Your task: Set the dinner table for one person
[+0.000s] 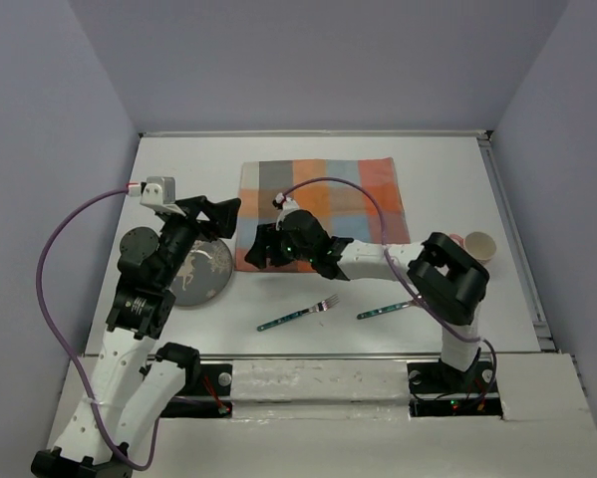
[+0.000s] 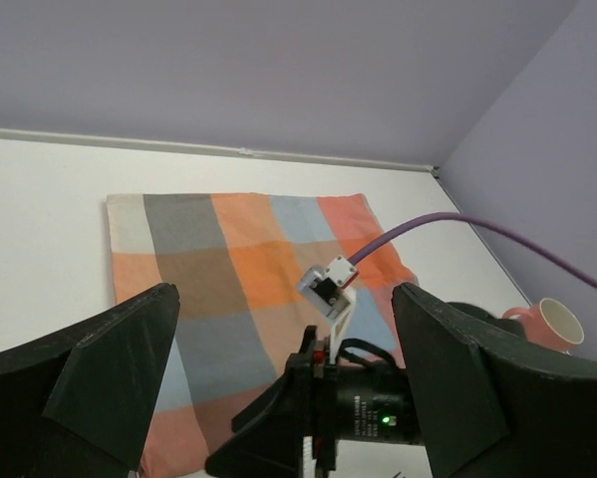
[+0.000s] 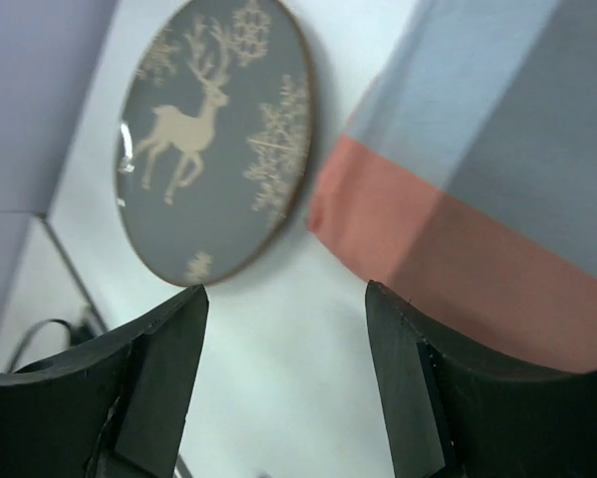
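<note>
You have the flat, matte white counter (image 1: 457,179) under both arms. Your left jaws gape empty. Your right jaws, also spread, hang over the gap between the glossy round deer plate (image 3: 218,139), near the counter's left edge, and the soft checked cloth (image 3: 497,179).

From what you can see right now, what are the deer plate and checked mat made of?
Deer plate: probably glazed ceramic, glossy grey with a light glint near its rim; could be melamine. Checked mat: woven cloth, matte, with soft uneven edges.

Matte white dinner table (image 1: 178,169), soft woven checked cloth mat (image 2: 208,249), glossy glazed grey plate (image 3: 213,139), shiny metal fork (image 1: 296,316)
</note>
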{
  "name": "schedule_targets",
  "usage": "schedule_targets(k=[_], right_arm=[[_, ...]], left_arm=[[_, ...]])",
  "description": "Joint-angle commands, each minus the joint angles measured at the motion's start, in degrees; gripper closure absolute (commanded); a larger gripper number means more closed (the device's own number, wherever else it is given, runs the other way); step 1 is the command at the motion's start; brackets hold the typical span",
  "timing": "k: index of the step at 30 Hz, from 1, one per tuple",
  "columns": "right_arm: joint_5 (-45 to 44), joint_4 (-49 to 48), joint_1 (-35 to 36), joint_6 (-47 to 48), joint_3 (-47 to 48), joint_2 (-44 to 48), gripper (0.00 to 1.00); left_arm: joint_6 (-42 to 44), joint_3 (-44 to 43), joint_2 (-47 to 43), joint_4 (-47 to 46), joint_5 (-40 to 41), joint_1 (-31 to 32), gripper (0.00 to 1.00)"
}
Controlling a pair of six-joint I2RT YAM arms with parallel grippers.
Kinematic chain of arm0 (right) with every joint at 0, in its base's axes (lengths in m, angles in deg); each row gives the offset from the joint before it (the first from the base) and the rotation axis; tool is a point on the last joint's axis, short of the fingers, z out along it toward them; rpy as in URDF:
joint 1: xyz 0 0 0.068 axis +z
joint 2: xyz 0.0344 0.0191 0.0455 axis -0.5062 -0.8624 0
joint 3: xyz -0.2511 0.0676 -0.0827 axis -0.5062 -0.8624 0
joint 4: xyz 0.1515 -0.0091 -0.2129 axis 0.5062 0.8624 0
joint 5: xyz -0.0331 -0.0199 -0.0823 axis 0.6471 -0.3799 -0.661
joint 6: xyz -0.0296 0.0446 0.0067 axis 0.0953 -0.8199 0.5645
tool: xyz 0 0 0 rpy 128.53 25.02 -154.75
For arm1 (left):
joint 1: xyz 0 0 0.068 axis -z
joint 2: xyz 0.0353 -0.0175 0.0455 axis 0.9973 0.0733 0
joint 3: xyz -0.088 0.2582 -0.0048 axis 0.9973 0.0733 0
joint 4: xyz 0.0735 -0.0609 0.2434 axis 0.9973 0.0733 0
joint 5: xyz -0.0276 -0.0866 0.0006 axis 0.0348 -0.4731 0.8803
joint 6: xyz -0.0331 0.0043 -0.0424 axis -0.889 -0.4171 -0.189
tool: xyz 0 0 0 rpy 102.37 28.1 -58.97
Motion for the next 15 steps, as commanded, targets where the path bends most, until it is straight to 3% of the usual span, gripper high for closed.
schedule_targets(k=[1,8,15], right_arm=[[9.8,-18.1,1.6,-14.9,0.8,-7.1,0.3],[10.3,-24.8,3.3,-25.6,2.0,-14.1,0.43],[8.2,-27.8,5.3,-30.3,4.1,-18.6,0.47]], left_arm=[[1.3,-1.9,-0.9,-1.2,0.7,0.7,0.01],[1.6,-2.3,-0.9,-1.0,1.6,1.2,0.01],[1.4,-2.2,-0.9,-1.2,1.2,1.2,0.01]])
